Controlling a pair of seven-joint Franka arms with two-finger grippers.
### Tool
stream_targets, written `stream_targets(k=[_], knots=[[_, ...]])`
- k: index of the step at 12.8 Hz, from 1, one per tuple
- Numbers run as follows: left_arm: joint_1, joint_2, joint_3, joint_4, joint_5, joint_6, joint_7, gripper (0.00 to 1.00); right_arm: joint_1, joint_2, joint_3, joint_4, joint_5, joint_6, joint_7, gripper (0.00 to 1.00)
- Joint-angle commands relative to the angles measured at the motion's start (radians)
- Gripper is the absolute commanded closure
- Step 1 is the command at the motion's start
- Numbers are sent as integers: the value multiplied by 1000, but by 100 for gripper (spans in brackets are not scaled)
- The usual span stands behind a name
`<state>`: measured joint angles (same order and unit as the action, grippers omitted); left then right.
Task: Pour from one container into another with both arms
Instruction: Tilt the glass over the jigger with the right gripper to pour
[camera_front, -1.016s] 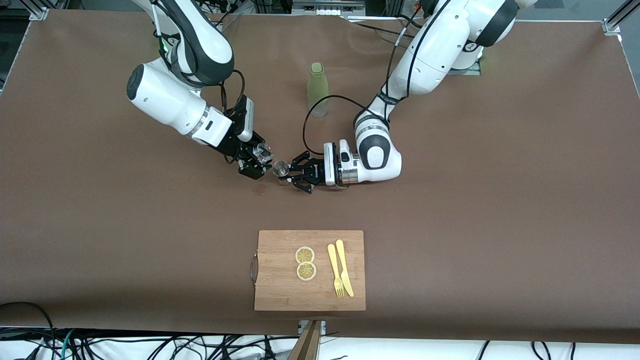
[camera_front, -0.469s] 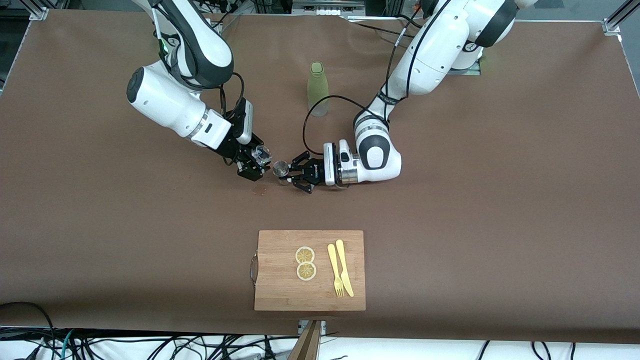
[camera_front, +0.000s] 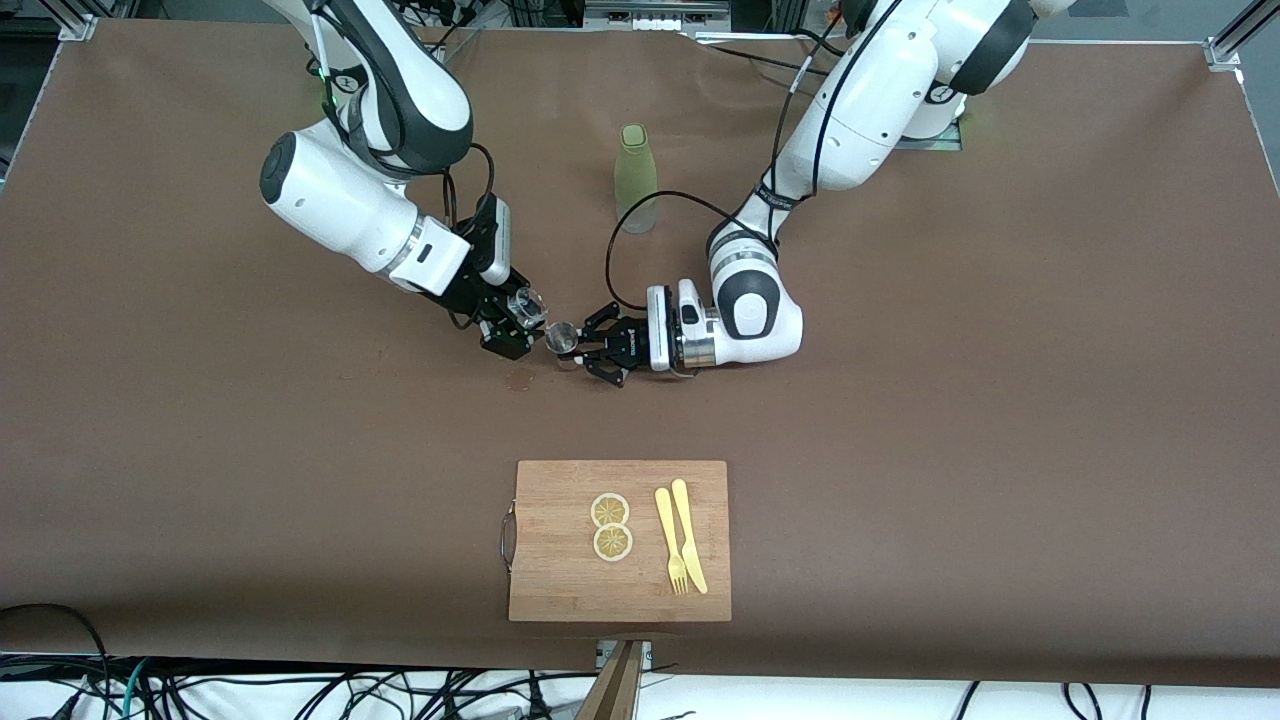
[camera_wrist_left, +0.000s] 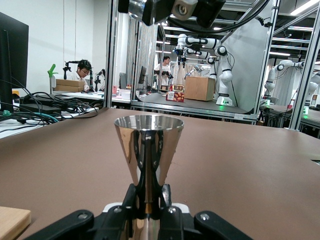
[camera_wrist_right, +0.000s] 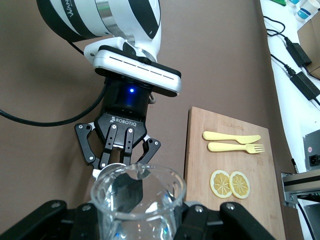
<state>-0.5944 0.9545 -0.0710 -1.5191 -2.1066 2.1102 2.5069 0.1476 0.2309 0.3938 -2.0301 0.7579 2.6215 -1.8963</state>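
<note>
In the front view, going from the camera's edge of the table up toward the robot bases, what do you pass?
Cutting board with lemon slices and cutlery → jigger in left gripper → olive-green bottle.

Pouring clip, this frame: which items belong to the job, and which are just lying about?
In use:
- tumbler, in the shut right gripper, tilted over the jigger
- jigger, upright in the shut left gripper

Lying about:
- green bottle, standing near the arms' bases
- cutting board, near the front camera, with two lemon slices, fork and knife
</note>
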Motion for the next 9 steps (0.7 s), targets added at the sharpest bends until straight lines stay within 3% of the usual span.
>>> stream_targets(k=[1,9], knots=[[-16,15,7,31,-39,10,23,100,15,-7,-10,-1,-23,14,20,76],[-16,15,7,30,-38,10,21,100,26,-5,-10,-1,-43,31,20,76]])
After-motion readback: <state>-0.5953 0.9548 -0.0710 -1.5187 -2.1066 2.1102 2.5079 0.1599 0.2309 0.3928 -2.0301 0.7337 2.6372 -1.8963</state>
